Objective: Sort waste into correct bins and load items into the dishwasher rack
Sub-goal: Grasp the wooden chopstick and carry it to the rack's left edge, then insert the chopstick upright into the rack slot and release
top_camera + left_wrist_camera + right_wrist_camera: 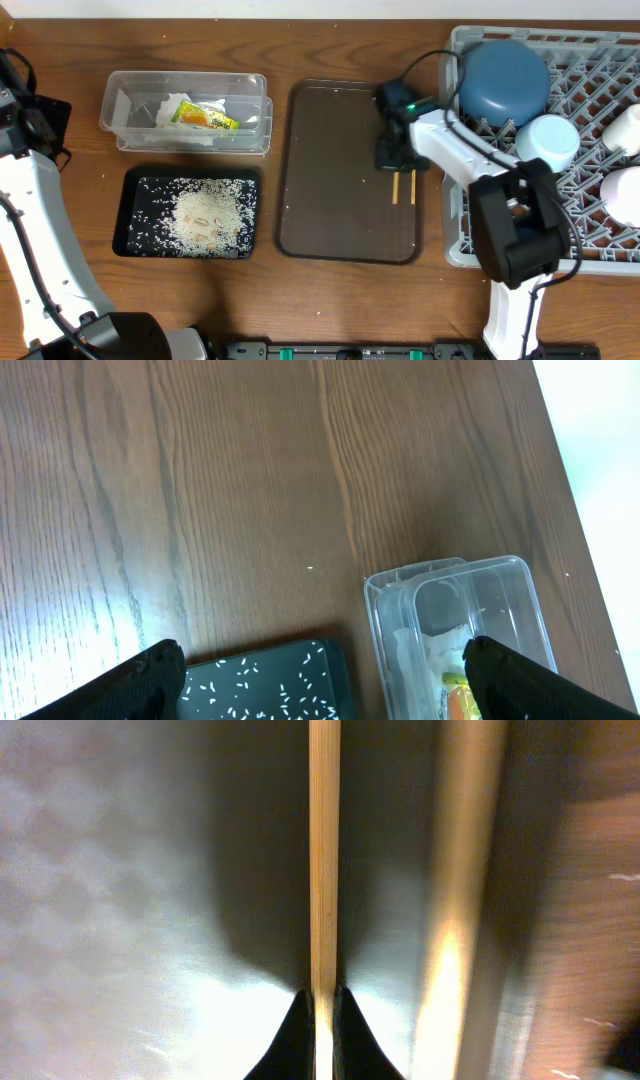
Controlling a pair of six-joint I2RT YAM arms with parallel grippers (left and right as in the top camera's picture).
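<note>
Right jaws pinched shut on one wooden chopstick, low over the brown serving tray, with the second stick lying just beside it. Only the wrist view shows the grip takes a single stick. Overhead, the arm hides the grip and only the stick ends show, near the dishwasher rack, their likely destination. Left jaws hang wide open and empty above the desk, by the clear tub and the rice-strewn black tray.
</note>
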